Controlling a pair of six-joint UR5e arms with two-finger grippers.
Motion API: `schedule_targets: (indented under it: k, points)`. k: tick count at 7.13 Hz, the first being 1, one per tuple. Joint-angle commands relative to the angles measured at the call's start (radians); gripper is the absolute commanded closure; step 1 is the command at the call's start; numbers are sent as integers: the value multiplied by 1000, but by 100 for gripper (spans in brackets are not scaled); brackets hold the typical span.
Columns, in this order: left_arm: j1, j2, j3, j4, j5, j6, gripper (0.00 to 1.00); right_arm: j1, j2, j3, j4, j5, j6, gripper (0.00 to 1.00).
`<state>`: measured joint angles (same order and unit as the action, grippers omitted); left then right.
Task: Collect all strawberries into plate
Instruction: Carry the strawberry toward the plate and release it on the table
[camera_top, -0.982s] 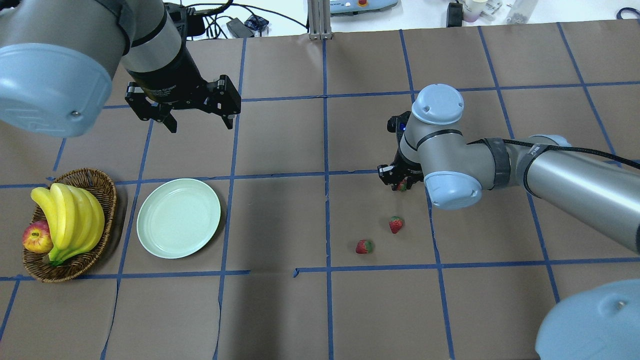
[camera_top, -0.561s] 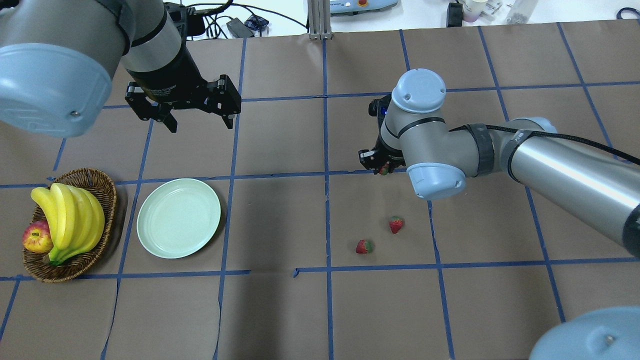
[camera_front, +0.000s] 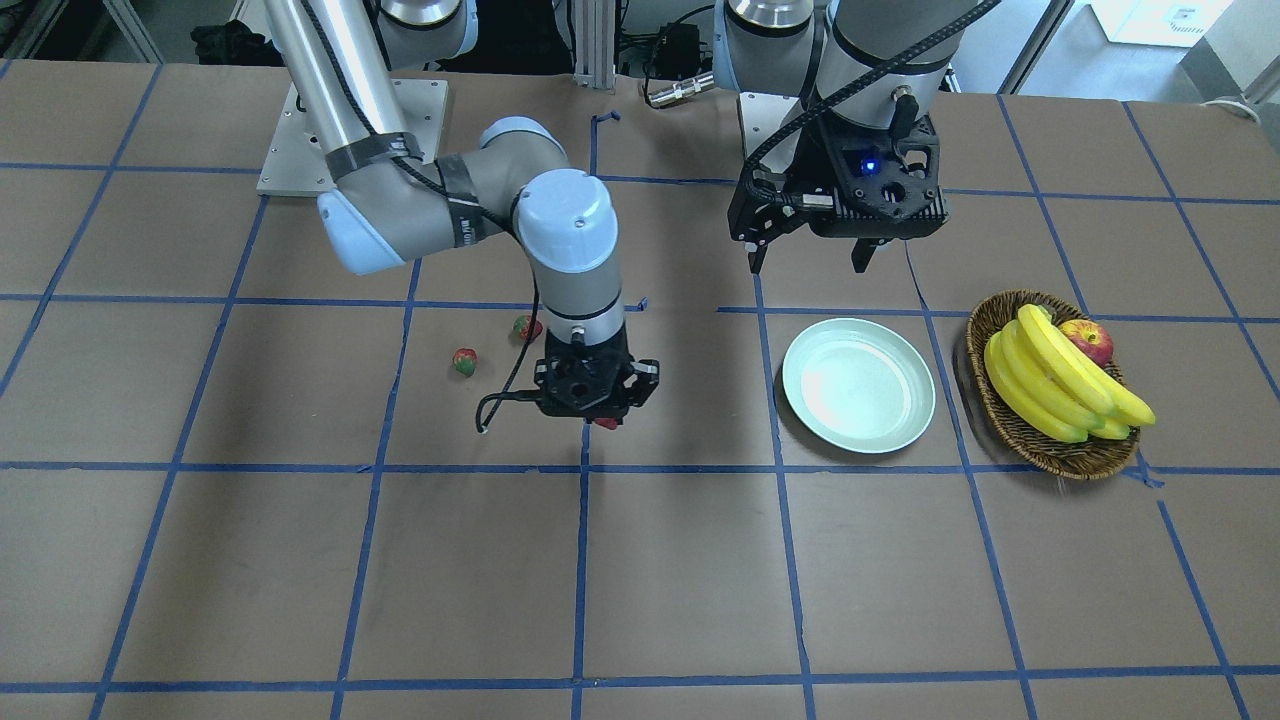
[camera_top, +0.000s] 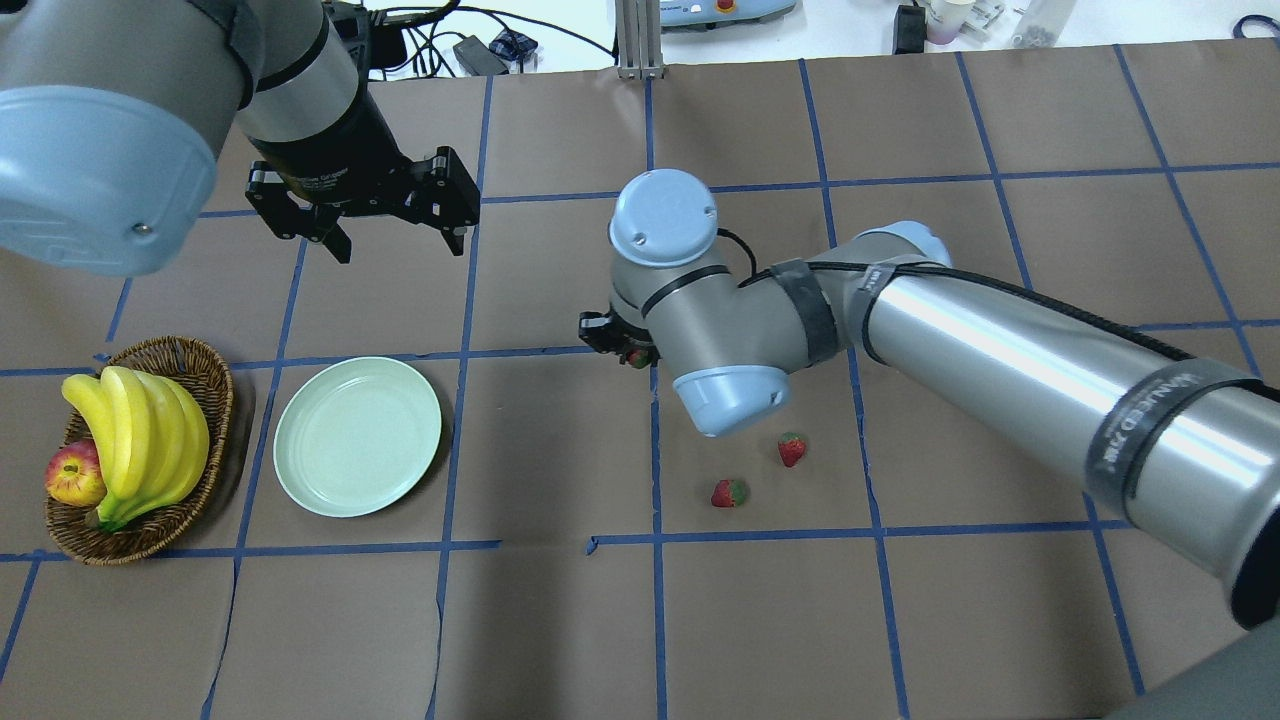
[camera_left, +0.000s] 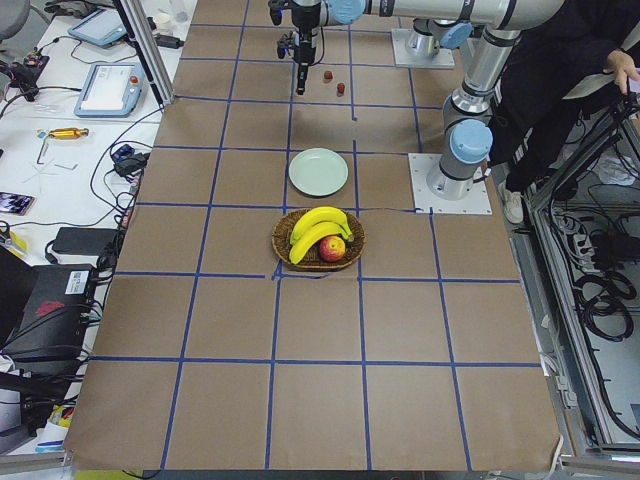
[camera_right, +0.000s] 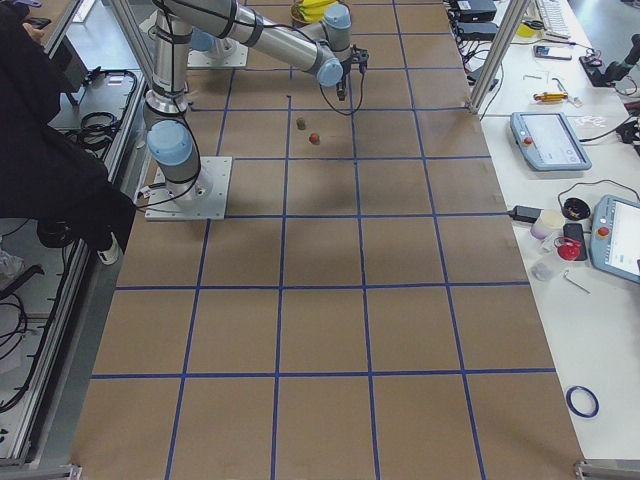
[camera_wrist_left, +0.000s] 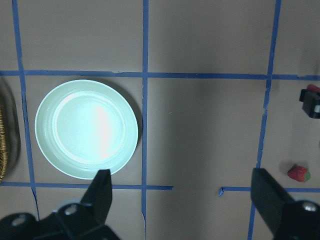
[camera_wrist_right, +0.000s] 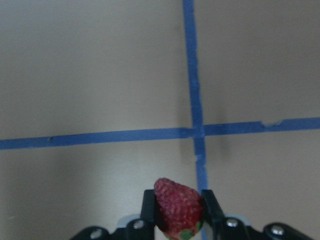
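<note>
My right gripper (camera_top: 634, 354) is shut on a red strawberry (camera_wrist_right: 177, 207) and holds it above the table, over a blue tape cross, to the right of the plate. The berry also shows under the fingers in the front view (camera_front: 604, 422). Two other strawberries (camera_top: 791, 449) (camera_top: 729, 493) lie on the brown paper on the near side of my right arm. The pale mint-green plate (camera_top: 357, 436) is empty; it also shows in the left wrist view (camera_wrist_left: 87, 127). My left gripper (camera_top: 395, 243) is open and empty, hovering beyond the plate.
A brown wicker basket (camera_top: 205, 365) with bananas (camera_top: 140, 430) and a red-yellow apple (camera_top: 73, 473) stands just left of the plate. Blue tape lines grid the brown paper. Cables and devices lie past the table's far edge.
My right gripper has carried the strawberry leftward, toward the plate, across one tape square. The left arm, the plate and the two loose strawberries have not moved.
</note>
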<state>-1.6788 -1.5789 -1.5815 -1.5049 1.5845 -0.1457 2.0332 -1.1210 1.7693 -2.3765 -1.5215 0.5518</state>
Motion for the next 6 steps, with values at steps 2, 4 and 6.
schedule_targets:
  k: [2,4,6]
  points:
    - [1,2,2,0,0,0,0,93,95,-44,2,0,103,36]
    - [-1,2,0,0,0,0,0,91,86,-13,2,-5,93,0]
    - [1,5,8,0,0,3,0,49,-50,1,180,-46,15,0]
